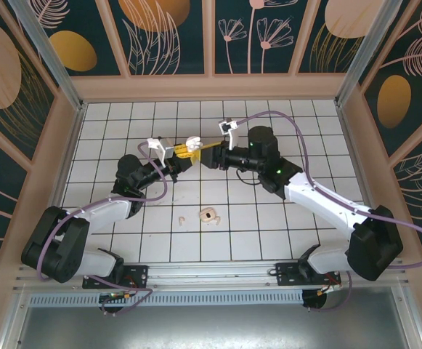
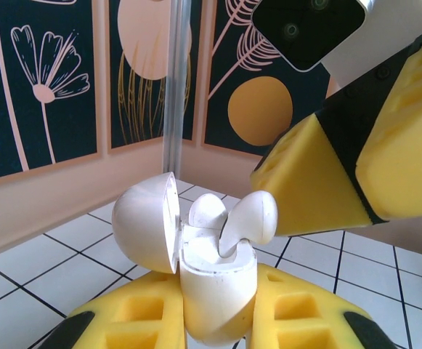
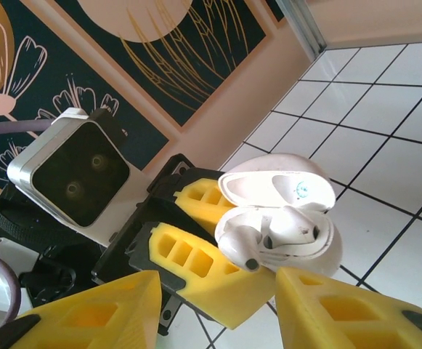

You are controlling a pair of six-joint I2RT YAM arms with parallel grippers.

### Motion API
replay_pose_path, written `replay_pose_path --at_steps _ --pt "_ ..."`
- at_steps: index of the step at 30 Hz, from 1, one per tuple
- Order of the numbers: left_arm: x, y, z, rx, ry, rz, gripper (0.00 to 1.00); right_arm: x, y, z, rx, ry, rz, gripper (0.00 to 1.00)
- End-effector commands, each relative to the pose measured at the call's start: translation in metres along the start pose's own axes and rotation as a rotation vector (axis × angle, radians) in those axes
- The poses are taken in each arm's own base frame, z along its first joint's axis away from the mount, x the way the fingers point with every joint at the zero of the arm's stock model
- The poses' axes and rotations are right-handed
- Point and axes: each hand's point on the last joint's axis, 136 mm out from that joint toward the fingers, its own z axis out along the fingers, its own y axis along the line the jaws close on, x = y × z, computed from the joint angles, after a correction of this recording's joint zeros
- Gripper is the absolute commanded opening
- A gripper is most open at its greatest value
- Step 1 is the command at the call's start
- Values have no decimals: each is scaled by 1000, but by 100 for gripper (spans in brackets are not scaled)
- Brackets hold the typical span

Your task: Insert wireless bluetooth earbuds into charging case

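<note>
My left gripper is shut on the white charging case, held upright above the tiled floor with its lid swung open. One earbud sits in its slot. The other earbud stands tilted, its stem in the case and its head sticking out. One yellow finger of my right gripper is right beside that head. In the right wrist view my right gripper is open just short of the case, with nothing between its fingers, and the tilted earbud pokes out. From above, both grippers meet at the case.
A pale pink lump and a tiny curved pale piece lie on the white tiles in front of the arms. Patterned walls with wooden frames close in the floor at the back and on both sides.
</note>
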Motion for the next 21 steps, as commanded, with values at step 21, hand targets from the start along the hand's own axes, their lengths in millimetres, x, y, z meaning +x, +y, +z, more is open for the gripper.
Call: replay_pose_path --at_steps 21 --pt "-20 -9 1 34 -50 62 15 -21 9 -5 -72 -70 -17 26"
